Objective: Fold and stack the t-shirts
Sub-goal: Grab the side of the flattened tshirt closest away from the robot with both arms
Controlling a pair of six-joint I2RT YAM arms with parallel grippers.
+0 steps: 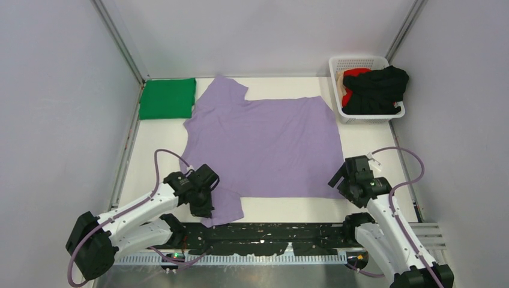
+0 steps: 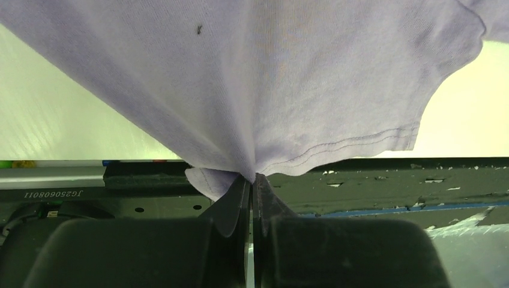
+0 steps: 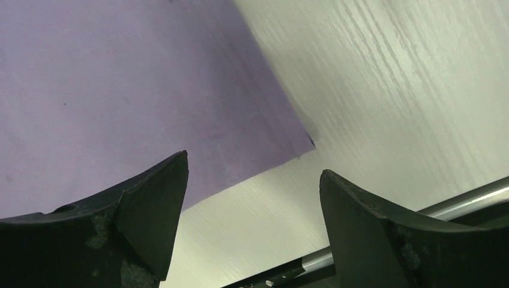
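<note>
A lavender-purple t-shirt (image 1: 264,144) lies spread flat over the middle of the table. My left gripper (image 1: 204,201) is shut on its near left sleeve, and the left wrist view shows the cloth (image 2: 282,90) pinched and gathered between the closed fingertips of that gripper (image 2: 252,179). My right gripper (image 1: 342,183) stands open just above the shirt's near right corner (image 3: 300,147), with nothing between the fingers of the gripper (image 3: 252,171). A folded bright green t-shirt (image 1: 168,98) rests at the back left. Black (image 1: 378,90) and red (image 1: 355,73) t-shirts are heaped in the basket.
A white perforated basket (image 1: 371,117) sits at the back right corner. Grey walls close in the table on three sides. A black rail (image 1: 270,231) with the arm bases runs along the near edge, just beyond the shirt's sleeve.
</note>
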